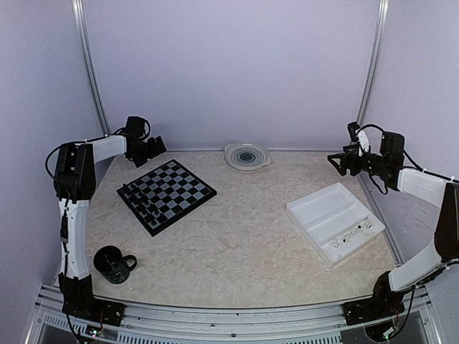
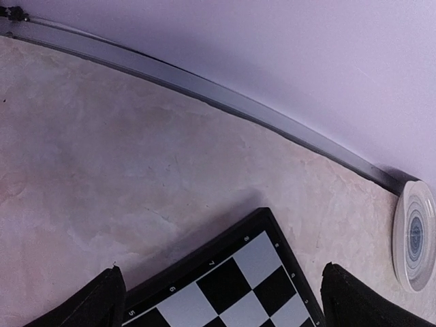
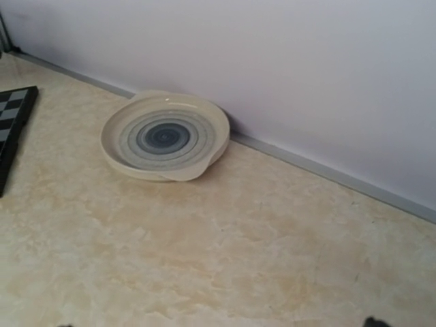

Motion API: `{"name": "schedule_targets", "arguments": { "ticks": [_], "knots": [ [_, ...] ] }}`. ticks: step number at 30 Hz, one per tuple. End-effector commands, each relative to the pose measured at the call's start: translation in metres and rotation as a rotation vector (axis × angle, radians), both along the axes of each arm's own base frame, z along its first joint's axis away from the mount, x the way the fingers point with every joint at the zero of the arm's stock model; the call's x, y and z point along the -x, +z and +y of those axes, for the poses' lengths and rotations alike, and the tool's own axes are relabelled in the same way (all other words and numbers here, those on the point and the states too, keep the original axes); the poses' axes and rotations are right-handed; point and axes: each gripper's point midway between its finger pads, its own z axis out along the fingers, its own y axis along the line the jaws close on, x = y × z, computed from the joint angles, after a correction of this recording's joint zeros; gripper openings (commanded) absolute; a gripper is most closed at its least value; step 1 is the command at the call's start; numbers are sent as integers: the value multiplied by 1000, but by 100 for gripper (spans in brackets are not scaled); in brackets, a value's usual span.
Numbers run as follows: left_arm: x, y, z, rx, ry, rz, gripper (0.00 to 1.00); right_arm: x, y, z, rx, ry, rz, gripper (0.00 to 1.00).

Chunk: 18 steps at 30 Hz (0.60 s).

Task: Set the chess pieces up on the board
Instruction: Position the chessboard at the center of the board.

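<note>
The chessboard (image 1: 172,192) lies at the left of the table, turned diagonally. Several tiny black chess pieces (image 1: 141,203) stand along its near-left side. A few tiny pieces (image 1: 355,233) lie in the white compartment tray (image 1: 323,208); their colour is too small to tell. My left gripper (image 1: 153,150) hovers above the board's far corner, open and empty. In the left wrist view its fingers (image 2: 92,303) flank that bare corner (image 2: 235,283). My right gripper (image 1: 336,162) hovers at the far right, open and empty, beyond the tray; only its fingertips (image 3: 372,321) show.
A cream plate with blue rings (image 1: 247,155) sits against the back wall; it also shows in the right wrist view (image 3: 165,135) and at the left wrist view's right edge (image 2: 415,235). A dark mug (image 1: 112,262) stands at the near left.
</note>
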Motion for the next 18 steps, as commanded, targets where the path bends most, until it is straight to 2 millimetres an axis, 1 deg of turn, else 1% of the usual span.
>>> {"name": "schedule_targets", "arguments": {
  "ticks": [1, 2, 11, 18],
  "knots": [
    [-8, -12, 14, -18, 8, 22, 99, 1, -6, -1, -15, 23, 14, 91],
    [-10, -12, 14, -30, 4, 23, 99, 2, -6, 0, -16, 26, 14, 91],
    [-17, -36, 16, -87, -37, 45, 99, 3, -11, 3, -31, 44, 30, 92],
    [-14, -50, 3, -79, -131, 71, 99, 4, -13, 5, -36, 57, 37, 92]
  ]
}}
